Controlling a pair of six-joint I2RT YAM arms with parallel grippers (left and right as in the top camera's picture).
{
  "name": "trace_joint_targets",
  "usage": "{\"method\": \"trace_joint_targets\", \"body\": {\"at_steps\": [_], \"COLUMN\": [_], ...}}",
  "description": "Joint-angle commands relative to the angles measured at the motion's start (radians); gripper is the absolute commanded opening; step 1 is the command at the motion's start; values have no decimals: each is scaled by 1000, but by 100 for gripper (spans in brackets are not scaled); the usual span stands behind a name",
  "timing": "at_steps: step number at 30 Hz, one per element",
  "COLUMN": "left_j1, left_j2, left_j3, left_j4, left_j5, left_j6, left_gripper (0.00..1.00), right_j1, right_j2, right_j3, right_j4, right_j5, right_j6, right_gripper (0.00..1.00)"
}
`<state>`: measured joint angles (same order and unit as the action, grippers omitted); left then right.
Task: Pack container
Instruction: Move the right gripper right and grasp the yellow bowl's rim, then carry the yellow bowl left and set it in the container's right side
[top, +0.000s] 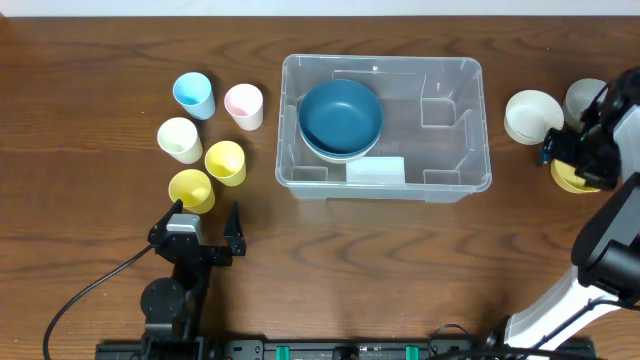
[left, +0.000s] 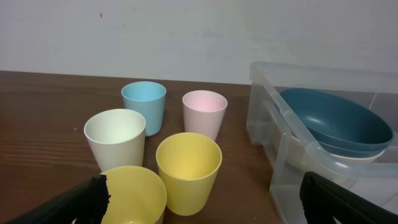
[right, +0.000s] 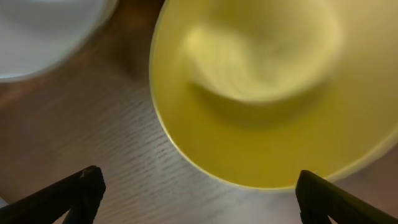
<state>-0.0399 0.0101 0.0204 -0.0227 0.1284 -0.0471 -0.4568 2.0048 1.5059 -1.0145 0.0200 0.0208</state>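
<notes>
Visibly, the container bears a white label beside a blue bowl.

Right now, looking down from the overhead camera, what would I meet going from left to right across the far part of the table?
light blue cup → pink cup → container, with the dark blue bowl in its left half → white bowl → grey bowl
</notes>
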Motion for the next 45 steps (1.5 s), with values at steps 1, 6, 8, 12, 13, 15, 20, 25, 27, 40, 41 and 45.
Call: {"method": "trace_joint_targets", "body": {"at_steps": [1,6,8,12,13,15,20,25,27,40,41,45], "left_j1": [5,5,5,5,5,5,5,5,5,5,5,5], "left_j2": [-6,-6,-6,-6,-6,-6,-6,-6,-6,-6,-6,-6], "left_j3": [-16,-16,-16,-16,-16,-16,-16,-16,-16,-16,-16,-16], "left_j4": [-35,-35,-35,-35,-35,-35,-35,-35,-35,-35,-35,-35], "left_j5": [18,18,18,18,18,18,18,18,18,18,18,18], "left_j6": [16,16,16,16,16,16,16,16,16,16,16,16], "left_gripper": [98,98,98,98,98,98,98,98,98,98,98,98], "right_j1": [0,0,0,0,0,0,0,0,0,1,4,44], "right_j2": [5,5,5,5,5,5,5,3,3,3,3,3], "right_j3": [-63,-121,-122,-122,-122,-122,-122,-103,-89,359,423,707], "right_j4": [44,116,127,140,141,142,141,116,98,-284,-320,-450], "right_j5": [-21,-20,-21,-21,-21,-21,23,32,32,-84,-124,-421], "right_j6": [-96,-106,-105,-104,-104,-103,-39,-36,-36,-34,-23,8], "right_gripper": [99,99,99,95,90,69,47,12,4,1,1,1]}}
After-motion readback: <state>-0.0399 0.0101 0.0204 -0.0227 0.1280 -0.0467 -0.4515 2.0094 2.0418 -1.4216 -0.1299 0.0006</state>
